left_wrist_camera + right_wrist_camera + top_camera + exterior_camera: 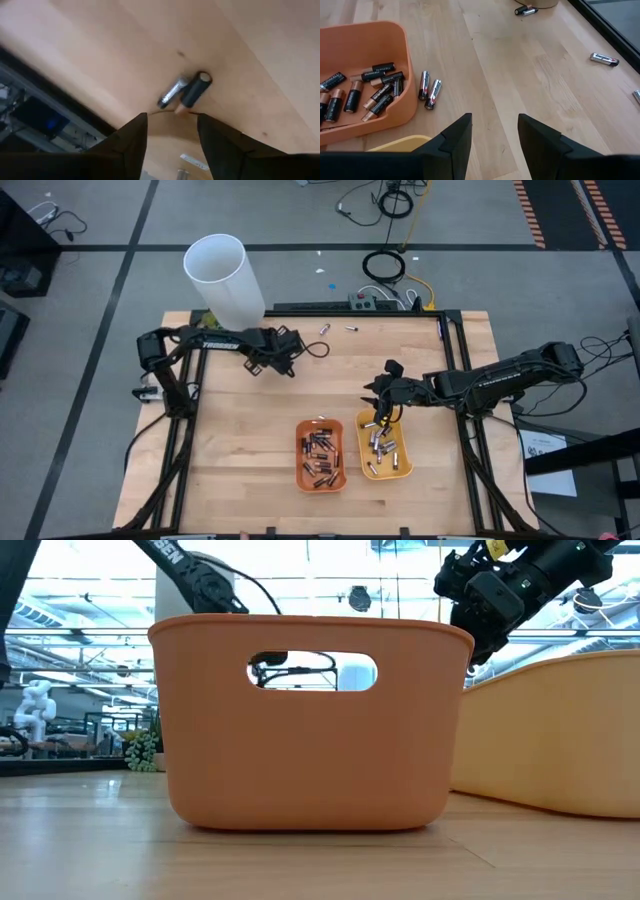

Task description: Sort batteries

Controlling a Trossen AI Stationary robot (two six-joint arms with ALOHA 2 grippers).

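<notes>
The left gripper (292, 352) sits near the far edge of the desk (250, 430), beside the tall white tube (225, 278), its jaws apart with nothing between them; just ahead of its fingertips (131, 137) lie two batteries (186, 90) side by side, one silvery, one dark. The right gripper (380, 395) hovers over the far end of the yellow tray (405, 465), jaws apart and empty. Dark cells fill the orange tray (300, 455), silvery ones the yellow. Two silvery cells (429, 90) lie just outside the orange tray's wall, and a few more are scattered near the far rim. The middle of the desk is bare wood.
</notes>
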